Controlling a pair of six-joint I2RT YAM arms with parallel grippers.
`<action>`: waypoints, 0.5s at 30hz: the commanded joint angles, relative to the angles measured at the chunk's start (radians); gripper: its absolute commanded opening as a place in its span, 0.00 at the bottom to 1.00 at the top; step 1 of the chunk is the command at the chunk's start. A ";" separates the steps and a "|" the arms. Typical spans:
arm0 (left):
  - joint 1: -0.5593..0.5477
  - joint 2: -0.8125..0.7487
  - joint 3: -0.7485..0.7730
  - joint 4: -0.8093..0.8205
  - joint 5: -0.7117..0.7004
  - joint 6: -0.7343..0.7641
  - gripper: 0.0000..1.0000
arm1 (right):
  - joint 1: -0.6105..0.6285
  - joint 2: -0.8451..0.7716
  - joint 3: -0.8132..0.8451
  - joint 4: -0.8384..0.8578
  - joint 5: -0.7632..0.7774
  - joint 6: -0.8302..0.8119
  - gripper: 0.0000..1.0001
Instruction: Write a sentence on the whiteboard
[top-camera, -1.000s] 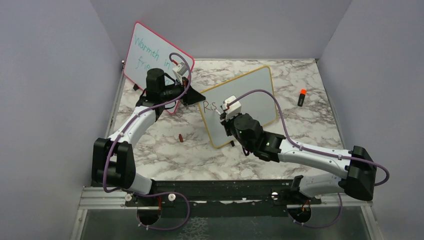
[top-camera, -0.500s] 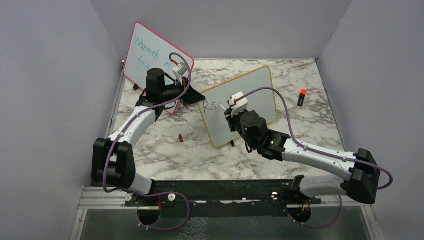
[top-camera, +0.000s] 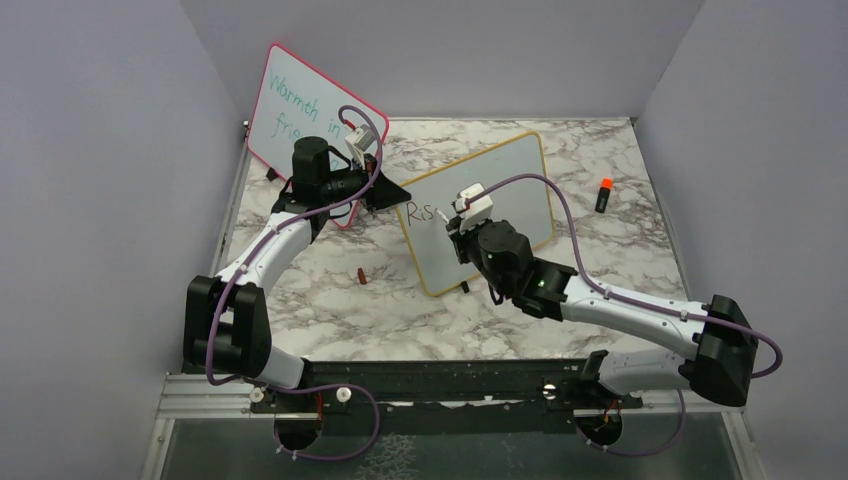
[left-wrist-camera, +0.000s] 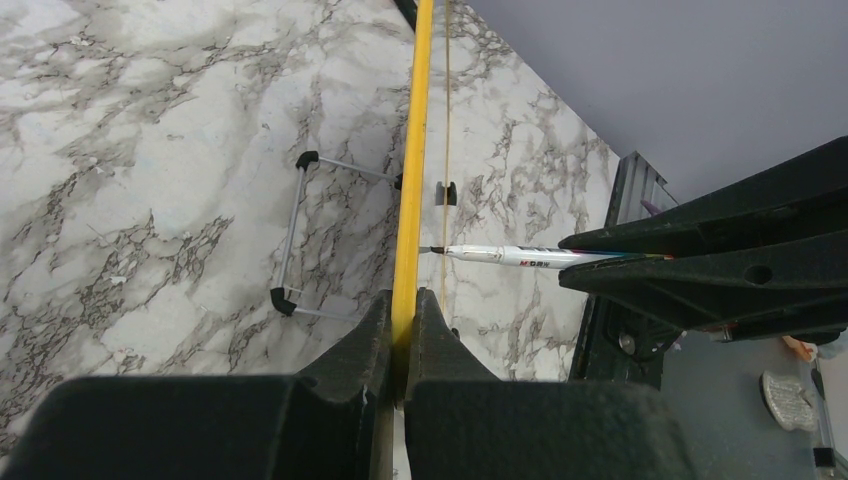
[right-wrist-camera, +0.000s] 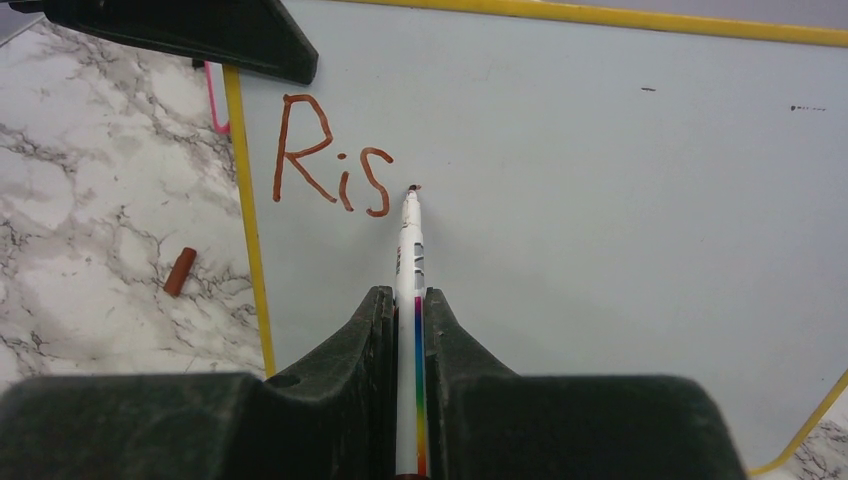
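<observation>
The whiteboard (top-camera: 505, 190) with a yellow-orange frame stands tilted mid-table. It also shows in the right wrist view (right-wrist-camera: 600, 180). The sentence (right-wrist-camera: 335, 160) reads "Ris" in brownish-red at the board's upper left; in the top view it is small (top-camera: 421, 212). My left gripper (left-wrist-camera: 403, 297) is shut on the board's yellow frame edge (left-wrist-camera: 410, 150), seen edge-on. My right gripper (right-wrist-camera: 407, 297) is shut on a white marker (right-wrist-camera: 408, 260) with a rainbow stripe. Its tip touches the board just right of the "s". The marker also shows in the left wrist view (left-wrist-camera: 510, 256).
A pink-red-framed board (top-camera: 300, 110) with teal writing stands at the back left, behind my left arm. A brownish marker cap (top-camera: 361, 276) lies on the marble left of the whiteboard; it also shows in the right wrist view (right-wrist-camera: 180, 271). An orange-capped black marker (top-camera: 604, 194) lies at the right.
My right gripper moved the marker up and right along the board past the "s". The left gripper kept its hold on the frame.
</observation>
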 joint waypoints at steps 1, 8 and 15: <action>-0.017 0.026 -0.017 -0.049 0.006 0.033 0.00 | -0.004 0.009 0.005 0.035 -0.027 0.009 0.01; -0.017 0.025 -0.017 -0.050 0.008 0.033 0.00 | -0.012 0.019 0.007 0.020 -0.019 0.011 0.01; -0.017 0.025 -0.017 -0.050 0.008 0.033 0.00 | -0.022 0.003 -0.002 -0.001 0.026 0.008 0.01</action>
